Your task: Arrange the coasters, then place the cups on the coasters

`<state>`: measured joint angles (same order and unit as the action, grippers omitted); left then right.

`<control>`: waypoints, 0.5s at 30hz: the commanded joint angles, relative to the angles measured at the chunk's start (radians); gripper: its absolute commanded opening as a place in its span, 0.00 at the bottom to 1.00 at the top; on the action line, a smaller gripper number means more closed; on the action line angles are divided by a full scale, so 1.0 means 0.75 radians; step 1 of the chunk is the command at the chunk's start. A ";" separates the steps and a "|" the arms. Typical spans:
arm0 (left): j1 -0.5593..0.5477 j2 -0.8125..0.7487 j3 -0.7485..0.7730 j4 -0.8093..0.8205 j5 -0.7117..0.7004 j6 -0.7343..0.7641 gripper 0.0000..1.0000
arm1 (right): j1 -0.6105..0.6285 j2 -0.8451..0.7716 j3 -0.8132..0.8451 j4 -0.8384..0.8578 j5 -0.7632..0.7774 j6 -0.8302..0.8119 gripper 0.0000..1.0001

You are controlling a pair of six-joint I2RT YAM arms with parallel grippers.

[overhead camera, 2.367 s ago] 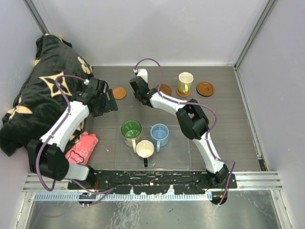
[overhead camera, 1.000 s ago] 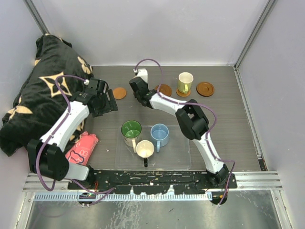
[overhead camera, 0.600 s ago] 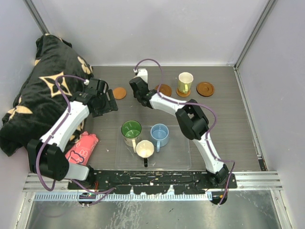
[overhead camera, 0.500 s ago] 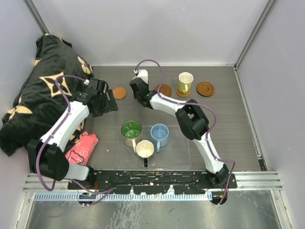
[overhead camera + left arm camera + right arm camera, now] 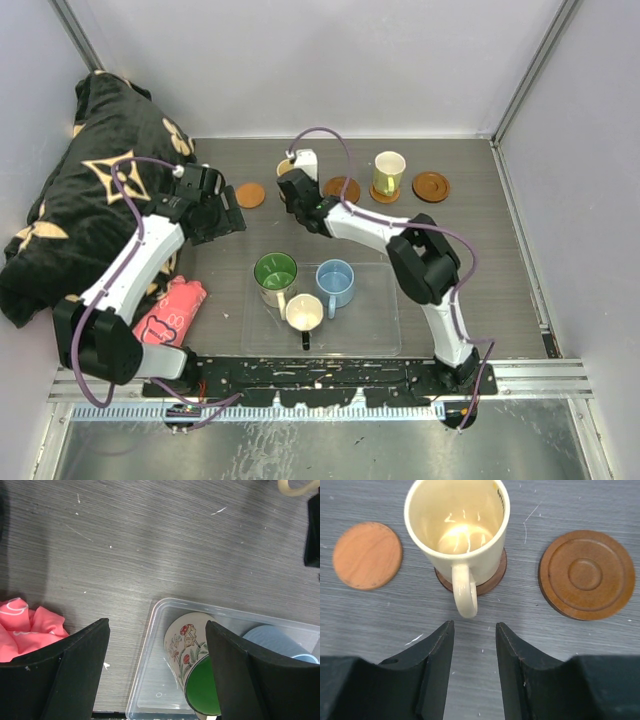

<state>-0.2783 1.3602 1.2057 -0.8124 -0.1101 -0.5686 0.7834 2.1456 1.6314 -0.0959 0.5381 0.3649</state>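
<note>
A cream cup (image 5: 457, 527) stands on a dark brown coaster (image 5: 492, 577), its handle turned toward my right gripper (image 5: 474, 630). That gripper is open and empty, just short of the handle. Bare coasters lie left (image 5: 367, 555) and right (image 5: 586, 573) of the cup. Farther right, a yellow cup (image 5: 388, 172) sits on a coaster, beside another bare coaster (image 5: 431, 186). The green-inside cup (image 5: 195, 680), the blue cup (image 5: 335, 278) and a black-handled cup (image 5: 304, 312) stand in the clear tray (image 5: 385, 300). My left gripper (image 5: 156, 630) hangs open above the tray's left edge, holding nothing.
A black patterned cloth (image 5: 90, 190) is heaped at the far left. A pink cloth (image 5: 25, 625) lies near the left arm's base. Grey walls close in the tabletop on three sides.
My right gripper has opened off the cream cup's handle and drawn back a little, leaving the cup on its coaster. Its elbow has swung right. The left arm barely moved.
</note>
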 commanded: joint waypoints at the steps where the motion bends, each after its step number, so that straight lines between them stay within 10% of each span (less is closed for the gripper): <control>1: 0.007 -0.064 0.012 0.019 -0.023 0.000 0.79 | 0.021 -0.234 -0.068 0.084 0.056 -0.008 0.45; 15: -0.211 -0.282 -0.148 -0.065 -0.017 -0.055 0.77 | 0.064 -0.825 -0.432 -0.059 0.142 0.040 0.45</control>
<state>-0.3546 1.2011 1.1217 -0.8299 -0.1043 -0.5739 0.8261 1.6531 1.3495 -0.1081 0.5945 0.3698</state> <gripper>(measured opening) 0.768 0.452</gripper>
